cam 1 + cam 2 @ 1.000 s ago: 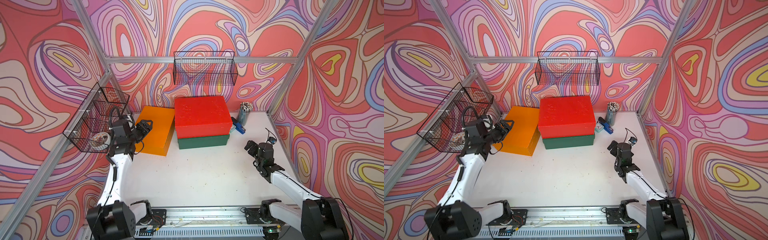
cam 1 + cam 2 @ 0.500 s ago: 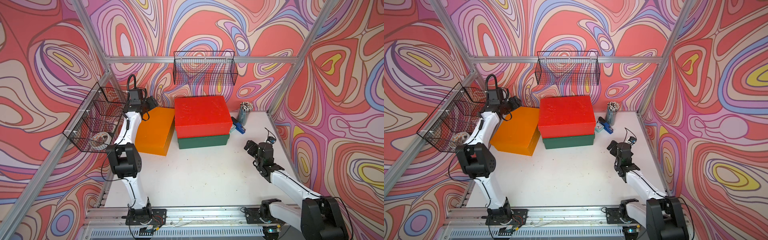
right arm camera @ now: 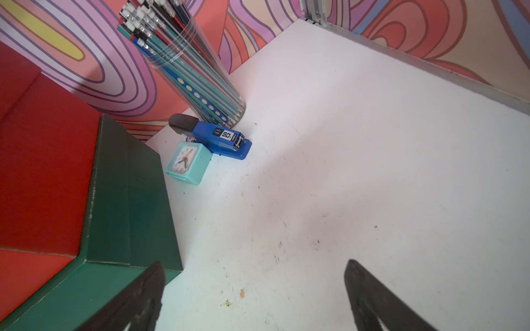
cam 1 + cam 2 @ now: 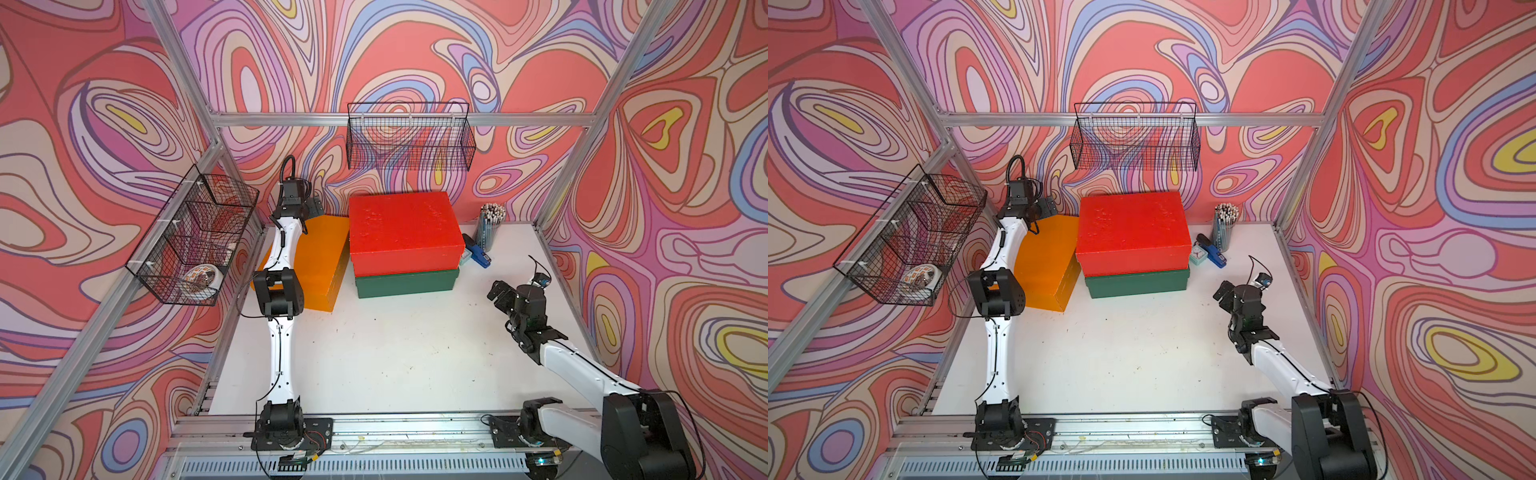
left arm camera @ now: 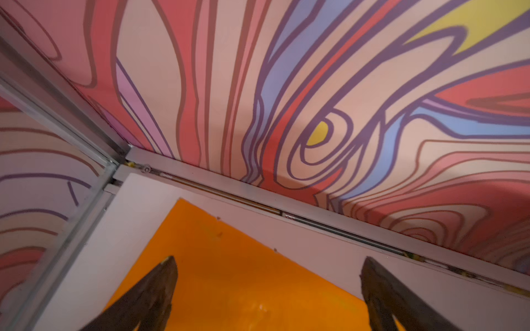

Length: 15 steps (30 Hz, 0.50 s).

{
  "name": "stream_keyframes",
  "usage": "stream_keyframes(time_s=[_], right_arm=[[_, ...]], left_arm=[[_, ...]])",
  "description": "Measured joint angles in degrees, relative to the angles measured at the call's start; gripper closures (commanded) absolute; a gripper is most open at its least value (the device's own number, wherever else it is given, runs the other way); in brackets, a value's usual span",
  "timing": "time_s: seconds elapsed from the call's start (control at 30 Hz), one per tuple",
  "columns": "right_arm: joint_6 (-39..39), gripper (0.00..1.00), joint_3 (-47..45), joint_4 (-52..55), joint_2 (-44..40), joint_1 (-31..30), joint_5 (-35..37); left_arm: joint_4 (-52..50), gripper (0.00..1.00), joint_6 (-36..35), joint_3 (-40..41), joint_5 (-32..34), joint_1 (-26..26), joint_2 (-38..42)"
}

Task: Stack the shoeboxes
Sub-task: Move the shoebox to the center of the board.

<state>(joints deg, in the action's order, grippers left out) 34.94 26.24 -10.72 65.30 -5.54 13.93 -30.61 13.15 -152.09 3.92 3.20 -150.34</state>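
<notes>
At the far left corner of the counter point(image 4: 395, 353), the left tool point(image 5: 268, 260) hangs just above the far end of the orange shoebox point(image 4: 320, 257), jaws spread wide and gripping nothing. That box lies flat on the counter, long axis running from the near side to the back wall, close beside the left flank of the stack; contact cannot be confirmed. From the left tool, the box extends below it and back toward the robot.

The red shoebox point(image 4: 403, 226) sits on the green shoebox point(image 4: 405, 282), so by my assessment only the orange one remains to be placed. The left arm is clearly the nearer. The right tool point(image 3: 253, 265), also released and empty, hovers over bare counter near the stack's near right corner, well apart from the orange box.

Count:
- three shoeboxes
- two tools
- one cup of pencils point(image 4: 489, 226)
- one stapler point(image 3: 218, 137)
- one small clock point(image 3: 187, 163)
- two wire baskets point(image 4: 409, 141)
</notes>
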Motion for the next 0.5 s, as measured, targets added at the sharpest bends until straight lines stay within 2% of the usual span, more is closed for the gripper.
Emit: stream_keyframes(time_s=[0.07,0.23,0.5], right_arm=[[0.0,0.02,0.0,0.0,0.2,0.0,0.0],[-0.2,0.02,0.0,0.0,0.8,0.0,-0.1],[-0.2,0.02,0.1,0.0,1.2,0.0,-0.2]], left_arm=[[1.7,0.00,-2.8,-2.9,2.7,-0.4,-2.8],[4.9,0.00,-8.7,-3.1,7.2,-1.4,-5.8],[8.6,0.01,-13.6,-2.1,10.8,-1.9,-6.0]])
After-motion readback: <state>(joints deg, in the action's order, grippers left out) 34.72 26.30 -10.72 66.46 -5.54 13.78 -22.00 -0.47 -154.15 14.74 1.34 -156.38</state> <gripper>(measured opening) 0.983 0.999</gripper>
